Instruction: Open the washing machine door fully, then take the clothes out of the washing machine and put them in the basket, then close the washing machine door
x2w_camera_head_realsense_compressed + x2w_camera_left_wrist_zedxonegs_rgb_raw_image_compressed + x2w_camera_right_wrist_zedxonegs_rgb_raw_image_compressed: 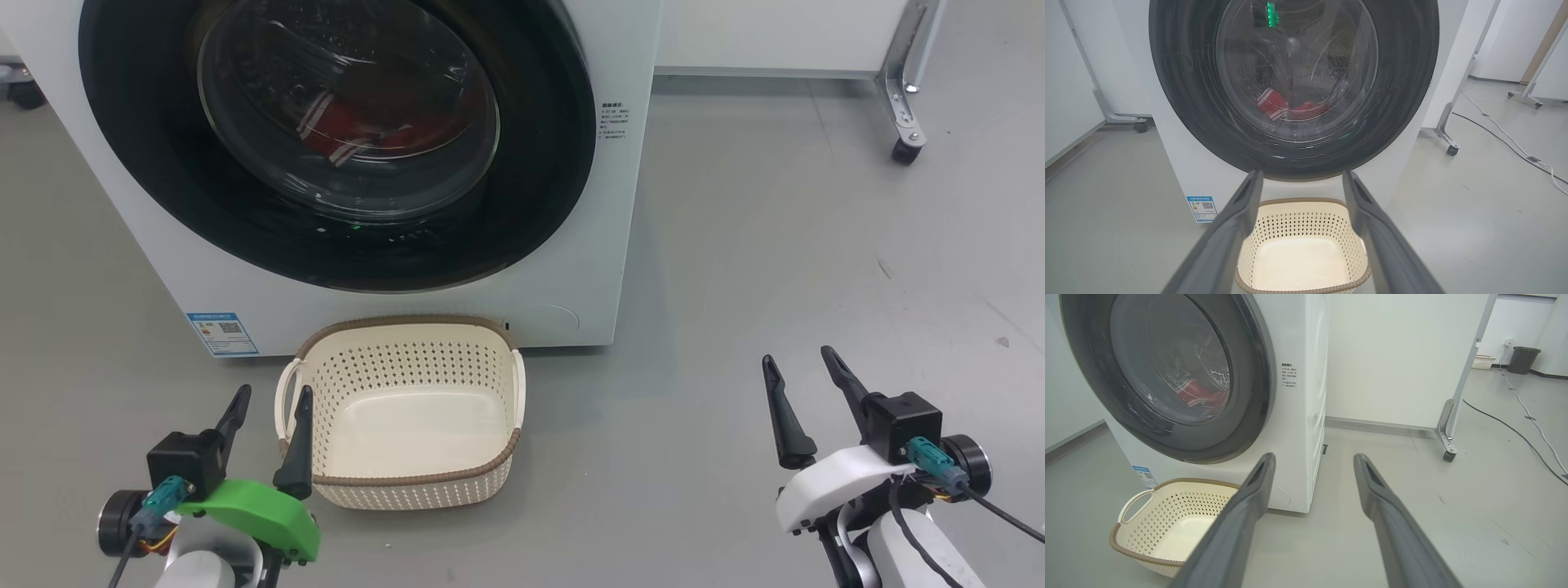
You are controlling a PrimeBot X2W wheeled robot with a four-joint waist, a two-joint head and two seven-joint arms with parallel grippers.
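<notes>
1. The washing machine [620,229]: a white front-loader standing on the grey floor [735,286]. It takes up the upper left of my head view, directly ahead of my left arm.
2. The washing machine door [539,163]: it is shut, with its glossy black rim lying flat against the machine's front. The clear glass bowl at its centre carries reflections.
3. The basket [408,363]: upright on the floor just in front of the machine, below the door. Its brown rim is level and its cream bottom is in plain sight.
4. The clothes [359,139]: red fabric with white striped trim, seen through the glass. They lie low inside the drum, behind the closed door.
5. My right claw [798,356]: fingers spread wide, gripping nothing. It hovers over bare floor, well to the right of machine and basket.
6. My left claw [273,392]: fingers spread wide, gripping nothing. It is just beside the basket's left handle, and in my left wrist view the basket lies between the fingers.
7. A blue label [222,333]: at the machine's lower left corner.
</notes>
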